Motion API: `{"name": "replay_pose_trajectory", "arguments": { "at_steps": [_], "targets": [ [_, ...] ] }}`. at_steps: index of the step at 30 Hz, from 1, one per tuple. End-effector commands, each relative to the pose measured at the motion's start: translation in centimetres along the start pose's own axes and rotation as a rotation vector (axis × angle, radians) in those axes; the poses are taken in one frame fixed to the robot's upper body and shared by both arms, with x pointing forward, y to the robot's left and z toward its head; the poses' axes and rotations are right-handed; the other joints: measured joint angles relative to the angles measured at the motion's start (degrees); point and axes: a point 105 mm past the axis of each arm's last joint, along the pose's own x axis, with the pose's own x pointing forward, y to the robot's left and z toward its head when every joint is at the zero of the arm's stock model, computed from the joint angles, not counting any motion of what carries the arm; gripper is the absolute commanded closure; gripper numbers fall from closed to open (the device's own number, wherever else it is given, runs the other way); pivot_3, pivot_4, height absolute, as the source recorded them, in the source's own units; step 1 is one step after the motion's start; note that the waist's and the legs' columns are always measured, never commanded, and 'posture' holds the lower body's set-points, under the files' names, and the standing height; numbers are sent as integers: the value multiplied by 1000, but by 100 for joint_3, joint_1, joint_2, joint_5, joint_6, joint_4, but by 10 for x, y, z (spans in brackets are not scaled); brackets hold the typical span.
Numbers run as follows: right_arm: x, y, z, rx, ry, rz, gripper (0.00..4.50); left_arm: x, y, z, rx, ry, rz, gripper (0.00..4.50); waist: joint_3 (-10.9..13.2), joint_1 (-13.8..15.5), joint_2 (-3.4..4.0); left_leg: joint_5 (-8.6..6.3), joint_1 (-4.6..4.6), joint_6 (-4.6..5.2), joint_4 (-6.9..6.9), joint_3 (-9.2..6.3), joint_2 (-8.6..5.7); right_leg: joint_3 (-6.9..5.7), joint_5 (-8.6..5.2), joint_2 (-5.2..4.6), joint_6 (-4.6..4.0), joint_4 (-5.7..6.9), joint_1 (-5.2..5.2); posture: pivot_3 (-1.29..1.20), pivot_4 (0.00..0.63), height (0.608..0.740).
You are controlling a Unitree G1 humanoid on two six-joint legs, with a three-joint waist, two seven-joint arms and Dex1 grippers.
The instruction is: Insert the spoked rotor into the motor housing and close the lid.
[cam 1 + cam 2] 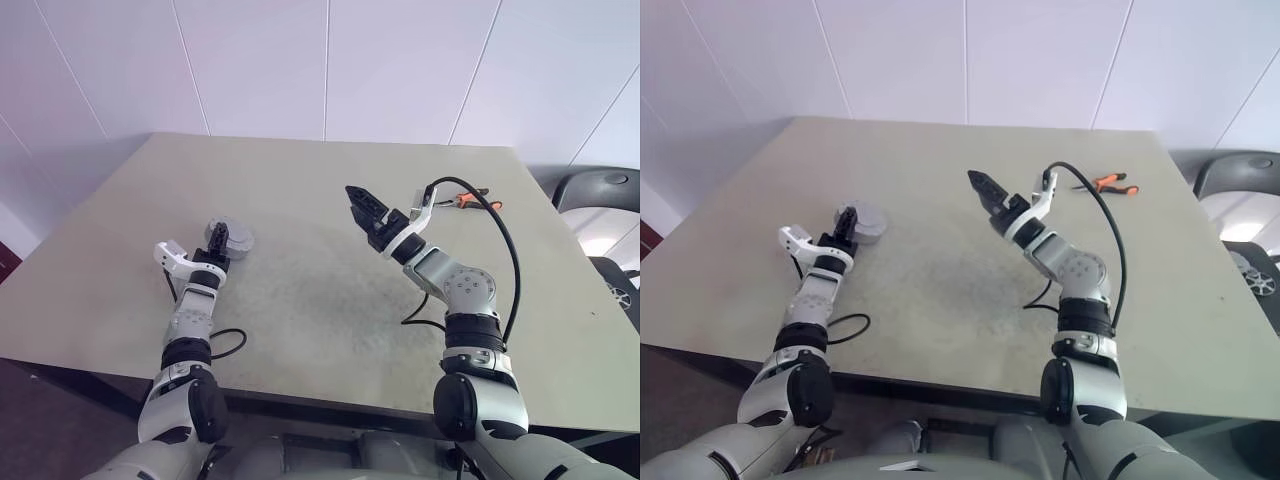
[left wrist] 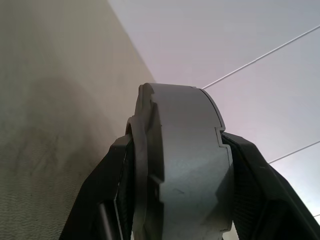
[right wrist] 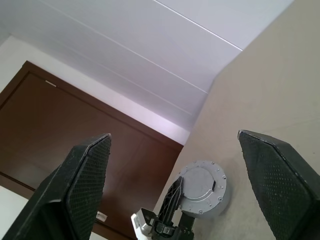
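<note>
Left eye view shows a beige worktop point(image 1: 330, 290) in front of white wall panels. Toward the left edge of the worktop, the left end effector point(image 1: 222, 246) holds a round silver-grey casing, the motor housing point(image 1: 236, 236), between its two black fingers. In the left wrist view the housing point(image 2: 185, 165) is seen edge-on between the fingers point(image 2: 112, 200), which press on its flat sides. In the right wrist view a closed grey face of the housing point(image 3: 202, 189) is visible; windings cannot be seen. Near the middle of the worktop, the right end effector point(image 1: 362, 208) hangs above the surface, empty, and its fingers point(image 3: 82, 185) stand wide apart. Near the far right corner lie orange-handled pliers point(image 1: 470, 203). A black cable point(image 1: 500, 250) loops beside the right arm.
</note>
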Motion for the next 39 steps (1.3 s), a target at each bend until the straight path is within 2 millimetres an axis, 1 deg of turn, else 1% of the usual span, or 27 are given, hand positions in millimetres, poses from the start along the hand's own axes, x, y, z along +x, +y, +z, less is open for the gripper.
{"name": "replay_pose_trajectory", "arguments": {
  "at_steps": [1, 8, 10, 11, 15, 16, 21, 25, 28, 30, 32, 35, 39],
  "targets": [
    [2, 14, 8, -49, -12, 44, 268, 12, -23, 16, 32, -38, -79, 2436, 0, 0, 0, 0, 0, 0, 0, 0, 0, 0, 0, 0, 0, 0, 0, 0, 0, 740],
    [3, 14, 7, -51, -5, 43, 268, 12, -20, 16, 31, -40, -58, 2436, 0, 0, 0, 0, 0, 0, 0, 0, 0, 0, 0, 0, 0, 0, 0, 0, 0, 740],
    [3, 13, 7, -52, -3, 42, 268, 12, -16, 17, 32, -46, -34, 1715, 0, 0, 0, 0, 0, 0, 0, 0, 0, 0, 0, 0, 0, 0, 0, 0, 0, 740],
    [3, 13, 7, -53, -2, 42, 268, 12, -15, 17, 33, -47, -27, 1459, 0, 1, 0, 0, 0, 0, 0, 0, 0, 0, 0, 0, 0, 0, 0, 0, 0, 740],
    [3, 12, 7, -55, 0, 39, 268, 11, -2, 24, 47, -76, 59, 96, 0, -6, 0, 0, 2, 0, 1, 0, 0, 0, 0, 0, 0, 2, 0, 0, 0, 740],
    [3, 12, 7, -56, 0, 39, 268, 10, 1, 25, 53, -80, 80, 40, 0, -1, 0, 0, 2, 0, 1, 0, 0, 0, 0, 0, 0, 3, 0, 0, 0, 740],
    [3, 11, 6, -58, 7, 36, 268, 7, 18, 35, 102, -121, 194, 40, -1, -22, 0, 0, 10, 0, 1, 0, 2, 0, 0, 3, 1, 10, 1, 0, 0, 740],
    [3, 9, 5, -61, 13, 31, 268, 2, 30, 49, 162, -183, 302, 40, -1, -83, 0, 0, 17, 0, 0, 0, 5, 1, -1, 7, 3, 23, 1, 0, 0, 740],
    [3, 7, 3, -67, 23, 25, 268, -7, 45, 62, 227, -235, 414, 40, -2, -162, 0, 0, 23, 0, -2, -1, 7, 1, -7, 8, 13, 31, 1, 0, 0, 740],
    [2, 7, 2, -68, 26, 24, 268, -12, 50, 68, 269, -258, 463, 40, -2, -176, 0, 0, 27, 0, -4, 0, 7, 5, -7, 10, 14, 32, 2, 0, 0, 740],
    [2, 6, 2, -69, 27, 23, 268, -12, 50, 72, 310, -268, 472, 40, -2, -167, 0, 0, 30, 0, -7, -1, 8, 5, -7, 11, 14, 35, 1, 0, 0, 740],
    [2, 6, 1, -69, 31, 25, 268, -10, 43, 77, 412, -284, 461, 40, -2, -133, 0, 0, 27, 0, -8, -3, 8, 4, -6, 11, 13, 35, 1, 0, 0, 740],
    [2, 6, 1, -68, 33, 28, 268, -4, 22, 81, 522, -305, 344, 40, -3, -48, -2, 0, 12, 0, 1, -2, 0, 4, 1, 4, 2, 20, 1, 0, 0, 740]
  ]
}}
